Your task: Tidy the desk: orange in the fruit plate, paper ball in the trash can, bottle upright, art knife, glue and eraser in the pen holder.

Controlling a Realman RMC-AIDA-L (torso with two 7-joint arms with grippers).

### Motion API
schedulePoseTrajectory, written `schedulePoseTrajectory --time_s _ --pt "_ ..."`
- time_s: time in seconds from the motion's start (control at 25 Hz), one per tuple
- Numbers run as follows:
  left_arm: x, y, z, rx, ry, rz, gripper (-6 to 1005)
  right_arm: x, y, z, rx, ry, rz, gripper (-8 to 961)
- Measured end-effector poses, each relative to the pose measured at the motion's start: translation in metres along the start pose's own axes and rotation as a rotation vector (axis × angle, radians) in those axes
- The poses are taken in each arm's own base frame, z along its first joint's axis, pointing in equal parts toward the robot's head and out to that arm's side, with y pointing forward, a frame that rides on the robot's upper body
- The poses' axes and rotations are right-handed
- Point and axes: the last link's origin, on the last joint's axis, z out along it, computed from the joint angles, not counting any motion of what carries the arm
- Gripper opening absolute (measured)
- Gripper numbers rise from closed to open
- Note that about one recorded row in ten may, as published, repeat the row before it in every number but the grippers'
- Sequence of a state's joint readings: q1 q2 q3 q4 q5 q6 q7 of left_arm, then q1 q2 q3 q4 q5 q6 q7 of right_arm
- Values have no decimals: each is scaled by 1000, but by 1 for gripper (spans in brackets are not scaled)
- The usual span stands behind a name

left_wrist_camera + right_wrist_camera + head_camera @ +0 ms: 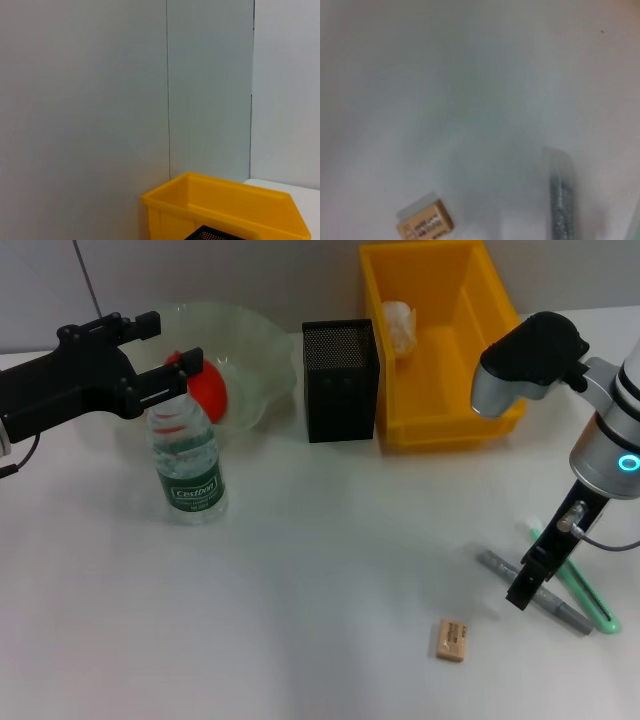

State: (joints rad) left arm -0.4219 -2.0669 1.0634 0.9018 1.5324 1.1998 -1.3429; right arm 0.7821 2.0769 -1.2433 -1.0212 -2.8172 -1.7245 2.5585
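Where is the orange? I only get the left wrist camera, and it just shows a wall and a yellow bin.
Observer: The orange sits in the fruit plate.
Operator: Is the bottle standing up?
Observer: Yes, the bottle stands upright in front of the plate, with the open left gripper just above its top.
Operator: And the eraser?
Observer: The eraser lies on the table near the right gripper, not in the pen holder.
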Motion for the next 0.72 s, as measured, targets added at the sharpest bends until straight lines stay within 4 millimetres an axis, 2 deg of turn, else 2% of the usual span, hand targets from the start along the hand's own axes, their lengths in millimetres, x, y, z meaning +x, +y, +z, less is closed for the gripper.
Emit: schedulePoseTrajectory --time_s 0.72 --pt "-1 0 0 1 -1 2 686 -6 2 2 25 1 -31 696"
